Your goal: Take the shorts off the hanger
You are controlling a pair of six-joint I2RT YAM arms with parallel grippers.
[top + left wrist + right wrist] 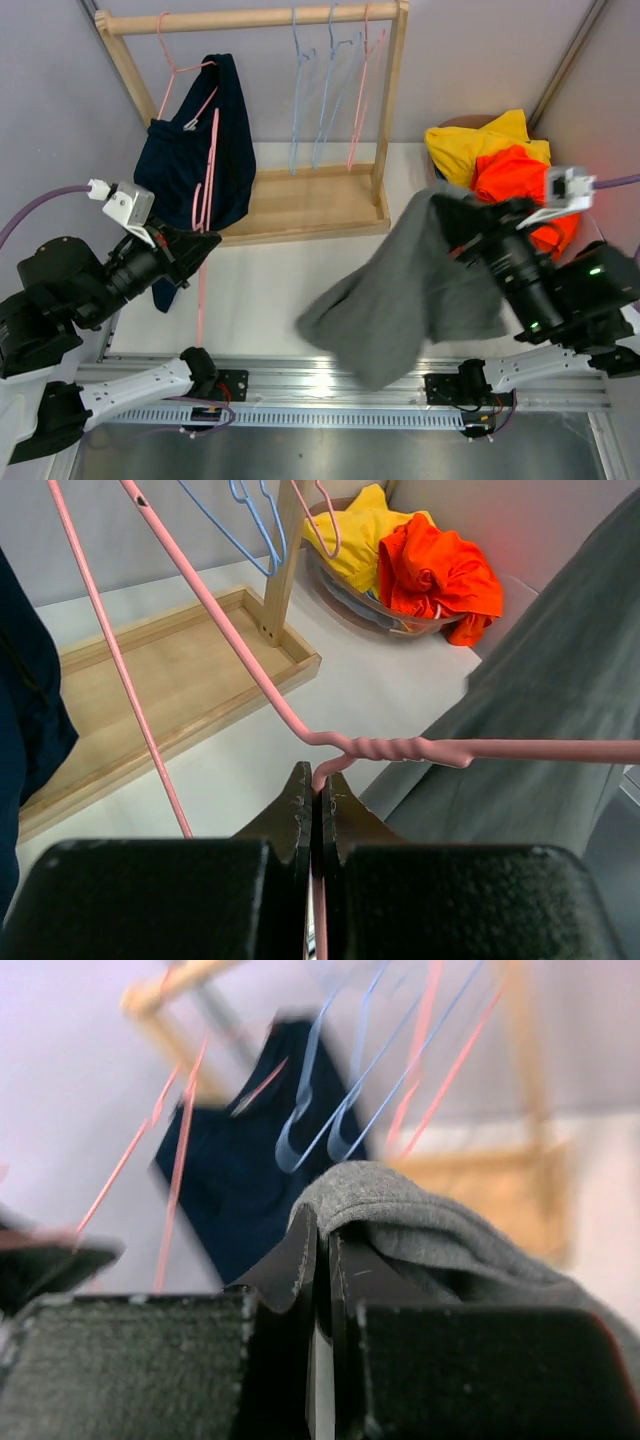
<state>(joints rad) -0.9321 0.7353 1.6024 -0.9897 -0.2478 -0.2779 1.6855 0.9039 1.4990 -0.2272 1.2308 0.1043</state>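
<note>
Black left gripper (318,780) has its fingers pinched together on a thin pink wire hanger (400,748), right beside its twisted neck; large navy cloth shorts (190,160) hang beyond the fingertips. Opposite, the right gripper (322,1225) has its fingers clamped on a fold of grey cloth shorts (450,1240), which drape below them.

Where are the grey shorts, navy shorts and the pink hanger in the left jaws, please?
grey shorts (400,300), top view, mid cloth.
navy shorts (172,165), top view, left side.
pink hanger (395,748), left wrist view, twisted neck.
</note>
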